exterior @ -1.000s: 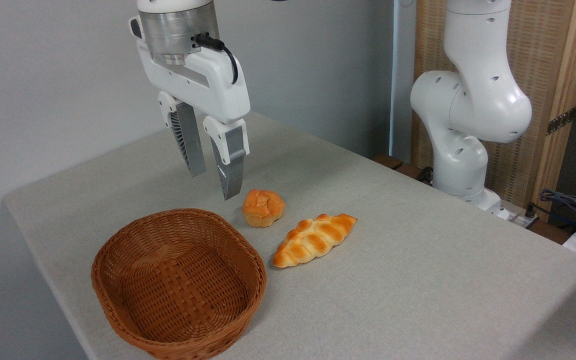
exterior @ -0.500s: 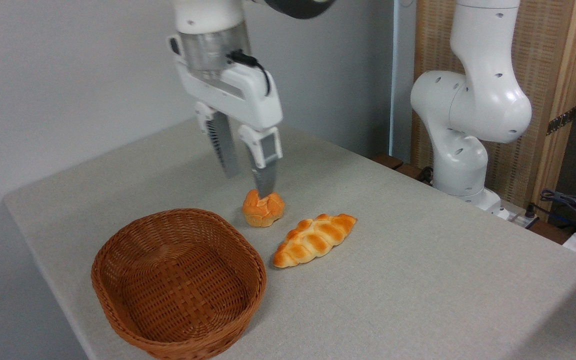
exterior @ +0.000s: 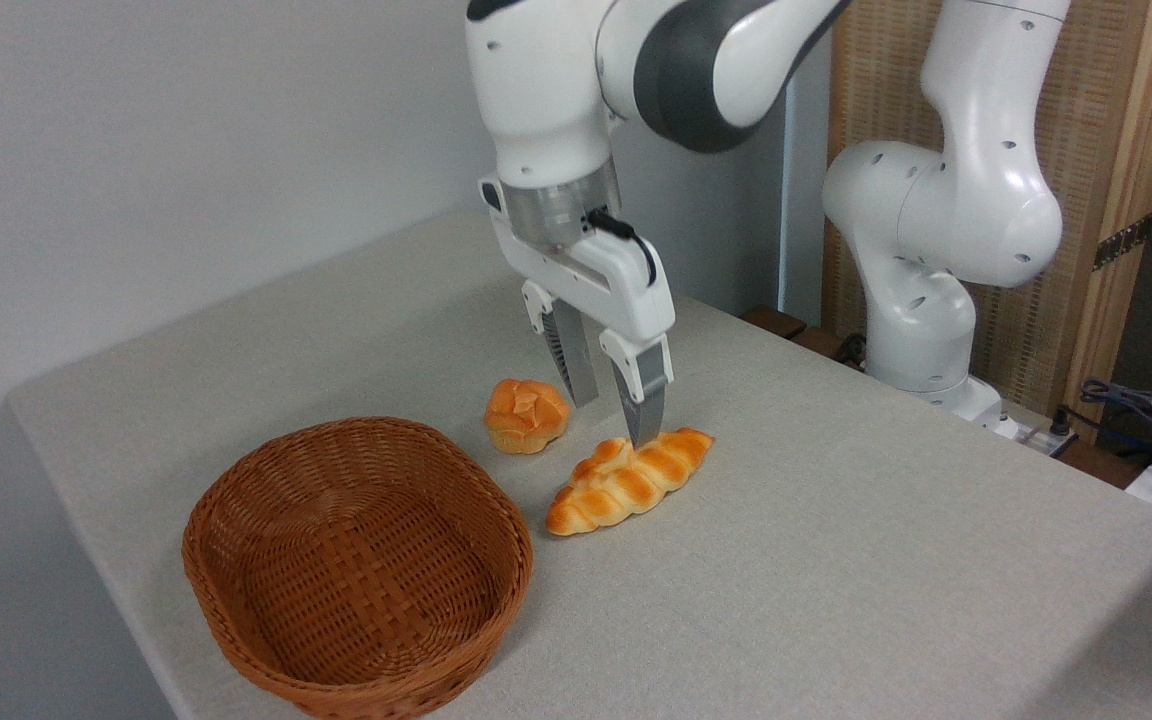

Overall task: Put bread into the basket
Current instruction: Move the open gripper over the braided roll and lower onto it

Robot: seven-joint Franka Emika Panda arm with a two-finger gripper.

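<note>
Moved: gripper is now hanging over the bread, having come right from above the bun.
Gripper: fingers are standing wide apart, holding nothing.
Bread: lying on the table, right of the basket.
Basket: sitting without contents.

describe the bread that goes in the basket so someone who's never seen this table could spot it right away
Start at the big brown wicker basket at the table's near left corner, then look just past its right rim, where two orange pieces lie apart on the grey top. The bread is the one farther right, directly under the open gripper. It is long, braided and tapered, while its neighbour is a small round bun.
</note>
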